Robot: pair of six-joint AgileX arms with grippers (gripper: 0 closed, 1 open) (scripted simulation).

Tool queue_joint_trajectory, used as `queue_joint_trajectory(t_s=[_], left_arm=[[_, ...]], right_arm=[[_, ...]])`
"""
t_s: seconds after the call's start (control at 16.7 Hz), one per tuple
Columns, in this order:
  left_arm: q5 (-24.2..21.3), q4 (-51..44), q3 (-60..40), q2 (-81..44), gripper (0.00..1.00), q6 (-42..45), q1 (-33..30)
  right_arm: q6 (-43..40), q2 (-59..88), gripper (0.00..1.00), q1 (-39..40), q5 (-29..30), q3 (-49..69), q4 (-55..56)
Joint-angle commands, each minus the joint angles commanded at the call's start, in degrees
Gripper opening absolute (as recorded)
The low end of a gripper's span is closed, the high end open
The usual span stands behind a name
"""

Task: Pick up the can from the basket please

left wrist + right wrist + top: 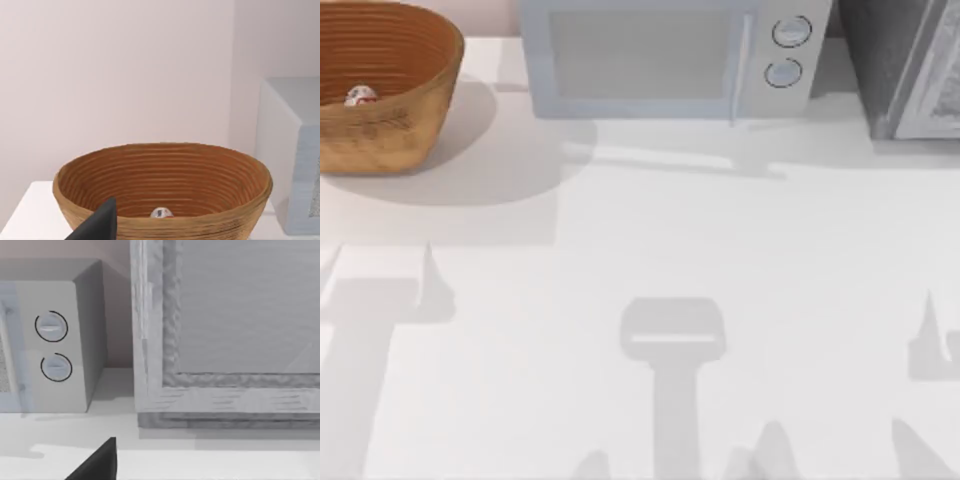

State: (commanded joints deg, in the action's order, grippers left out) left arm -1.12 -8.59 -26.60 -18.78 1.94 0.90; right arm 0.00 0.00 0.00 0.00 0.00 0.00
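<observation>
The basket (415,115) is round, woven and orange-brown, and stands at the table's back left corner. Inside it lies the can (360,96), small and white with red markings, resting low against the ribbed inner wall. In the left wrist view the basket (165,175) is straight ahead, with the can (161,213) just showing above the near rim. A dark part of my left gripper (97,225) rises in front of the basket, apart from it. A dark part of my right gripper (97,462) sits low over the table, facing the back right.
A pale microwave (660,60) stands at the back middle, right of the basket, with two round knobs (52,345). A grey framed appliance (910,70) fills the back right corner. A pink wall (125,65) rises behind the basket. Arm shadows fall on the white table (640,250).
</observation>
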Motion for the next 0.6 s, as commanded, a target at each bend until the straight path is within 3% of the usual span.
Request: queue_joint_trajectory(t_s=[0.6], left_arm=[[-3.5,-29.3,-49.9,-51.9,1.00,2.0,1.3]], right_arm=[[0.0,0.0,1.00,0.0,0.0,0.0,0.0]])
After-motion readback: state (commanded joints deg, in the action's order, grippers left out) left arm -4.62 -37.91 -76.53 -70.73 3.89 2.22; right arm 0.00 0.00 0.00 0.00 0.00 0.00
